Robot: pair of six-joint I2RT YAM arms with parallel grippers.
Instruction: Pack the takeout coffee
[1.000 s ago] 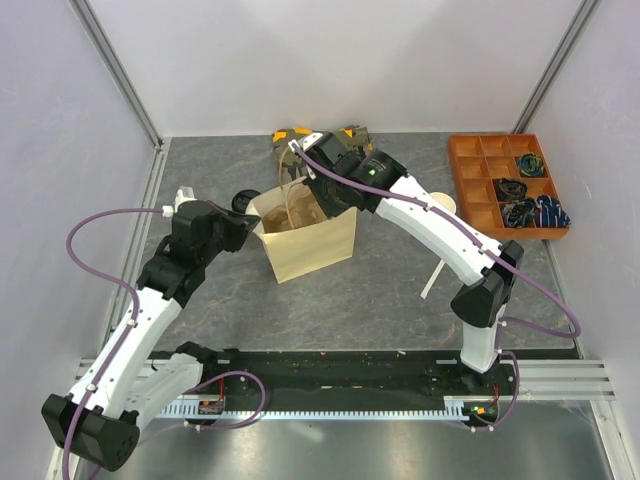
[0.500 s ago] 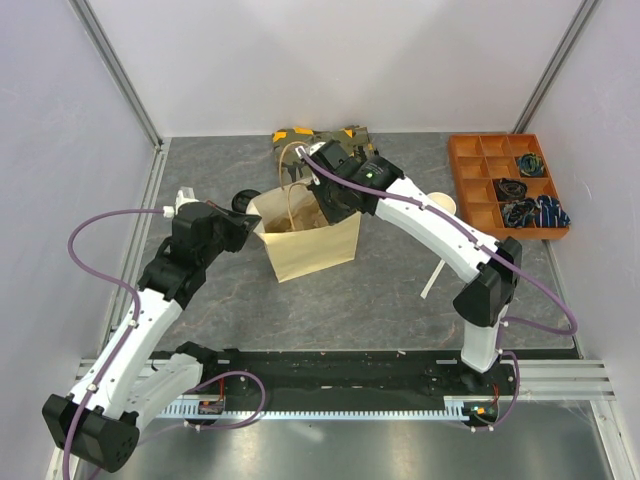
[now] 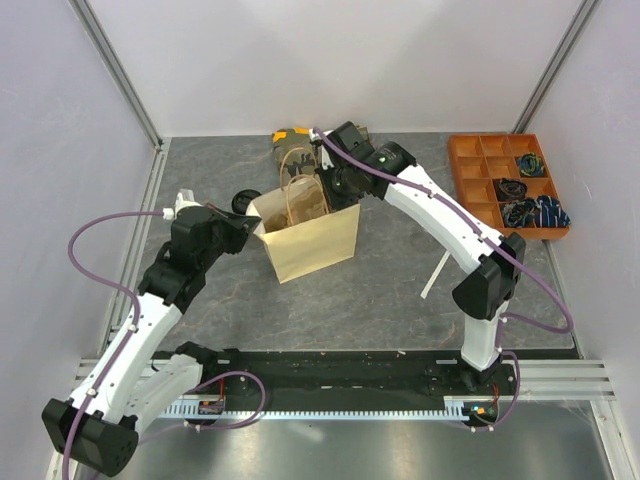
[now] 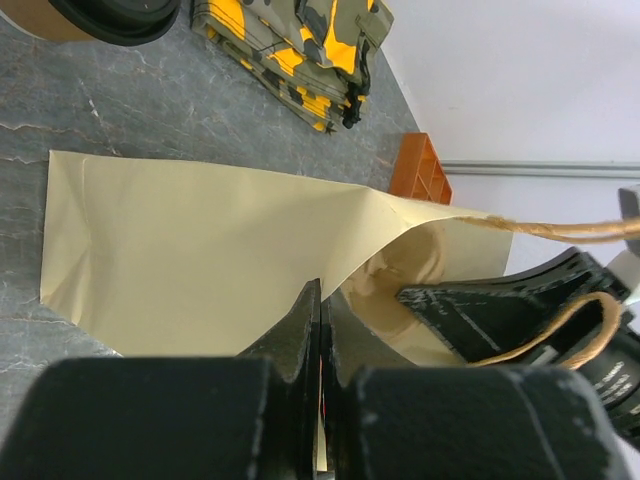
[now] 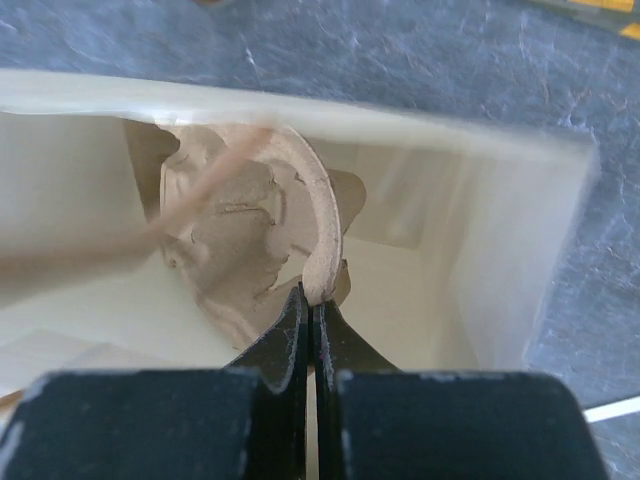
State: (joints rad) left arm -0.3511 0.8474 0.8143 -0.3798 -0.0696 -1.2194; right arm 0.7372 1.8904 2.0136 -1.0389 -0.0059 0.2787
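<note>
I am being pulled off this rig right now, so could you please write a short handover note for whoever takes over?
Left end effector: shut on the paper bag rim.
Right end effector: shut on the pulp carrier rim, inside the bag.
Takeout coffee: lidded, outside the bag, by its left end.
Done: carrier in the bag, not released.
Left: coffee into the bag.

Bag (image 3: pixel 310 245): tan paper, upright at mid-table, mouth open, twine handles (image 3: pixel 303 195) raised.
Carrier (image 5: pixel 240 240): pulp, inside the bag, tilted.
Cloth (image 3: pixel 290 140): camouflage with yellow patches, folded, just behind the bag.
Tray (image 3: pixel 478 185): orange, compartmented, far right; small dark and blue items in right-hand compartments.
Stick (image 3: pixel 433 275): thin, white, flat on the table, right of the bag, apart.
Table (image 3: pixel 390 290): grey, marbled.
</note>
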